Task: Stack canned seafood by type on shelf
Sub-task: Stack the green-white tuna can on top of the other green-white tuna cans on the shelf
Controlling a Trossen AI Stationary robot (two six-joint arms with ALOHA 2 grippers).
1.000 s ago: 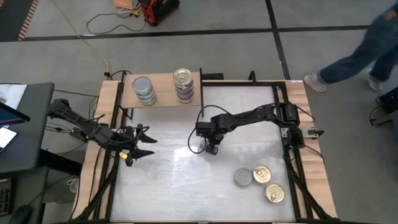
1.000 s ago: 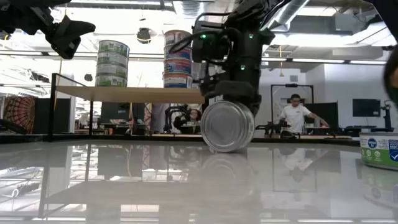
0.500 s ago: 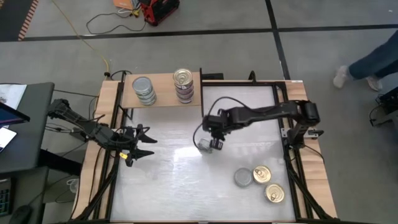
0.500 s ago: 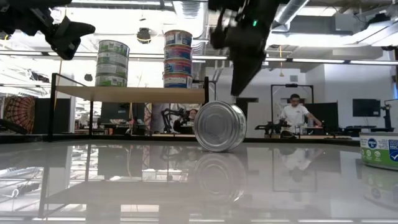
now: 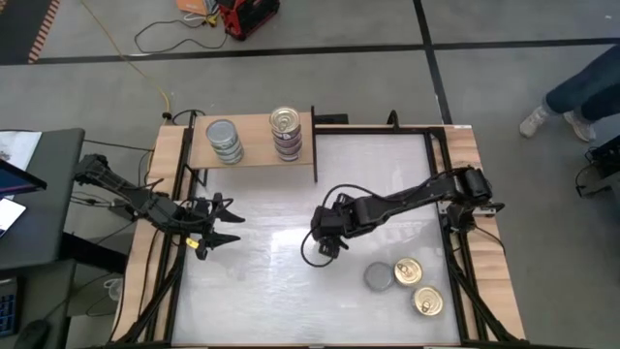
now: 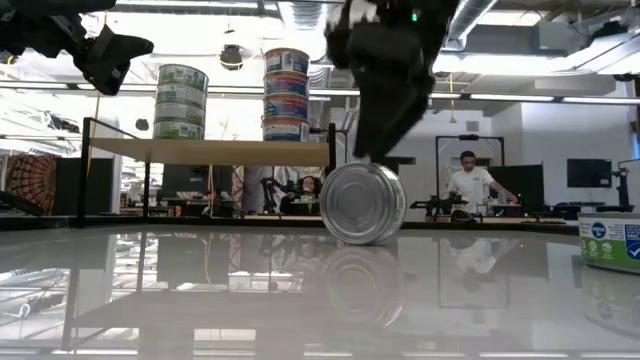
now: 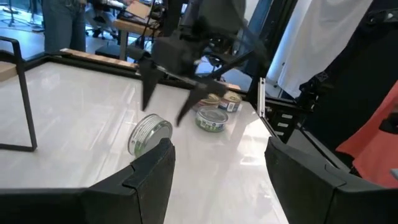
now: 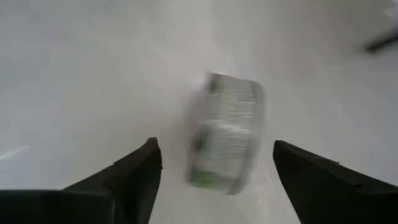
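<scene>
- Directly below the right gripper (image 6: 375,130), a silver tin (image 6: 363,203) lies on its side on the table (image 5: 271,281).
- Its fingers (image 8: 134,168) stand spread, tin between them, untouched.

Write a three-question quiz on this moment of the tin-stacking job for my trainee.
1. True or false: the tin under the right end effector lies on its side.
2. Apart from that one, how many tins sit on the white tabletop, off the shelf? A one, B three, C six.
3. Fill in: the fingers of the right end effector and of the left end effector, waiting by the table's left edge, are ___.

Key: 1 true; 2 B; 3 open.
</scene>
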